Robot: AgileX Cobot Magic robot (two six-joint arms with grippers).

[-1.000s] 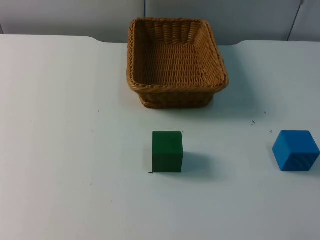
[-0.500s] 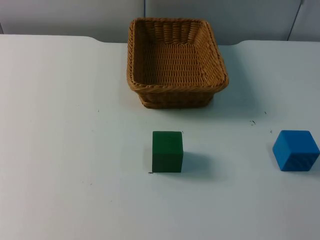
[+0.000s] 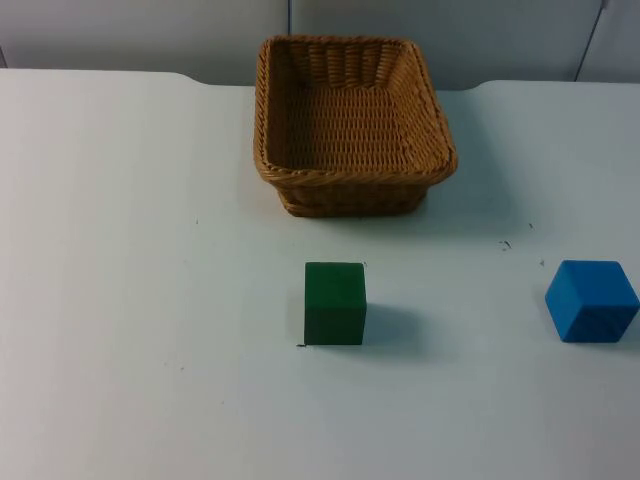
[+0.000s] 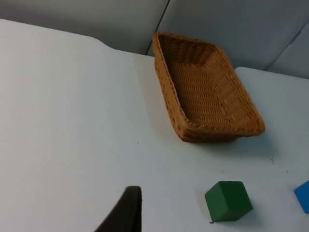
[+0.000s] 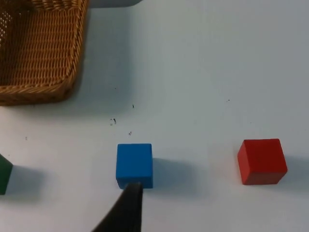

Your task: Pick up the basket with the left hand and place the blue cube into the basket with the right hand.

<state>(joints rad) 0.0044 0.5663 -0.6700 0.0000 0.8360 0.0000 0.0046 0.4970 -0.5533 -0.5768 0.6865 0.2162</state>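
Basket [image 3: 352, 125]: tan-brown woven wicker. Cubes: one blue cube [image 3: 591, 300], one green cube [image 3: 335, 302], one red cube [image 5: 262, 161]. Table [image 3: 120, 300]: plain white. Partition wall [image 3: 150, 30]: grey.

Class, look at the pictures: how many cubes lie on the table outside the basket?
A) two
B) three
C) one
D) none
B: a green cube, a blue cube and a red cube all sit on the white table, while the basket holds nothing.

Top cam looks down/fwd; both wrist cams face table obliquely; all 3 share basket [image 3: 352, 125], blue cube [image 3: 591, 300].
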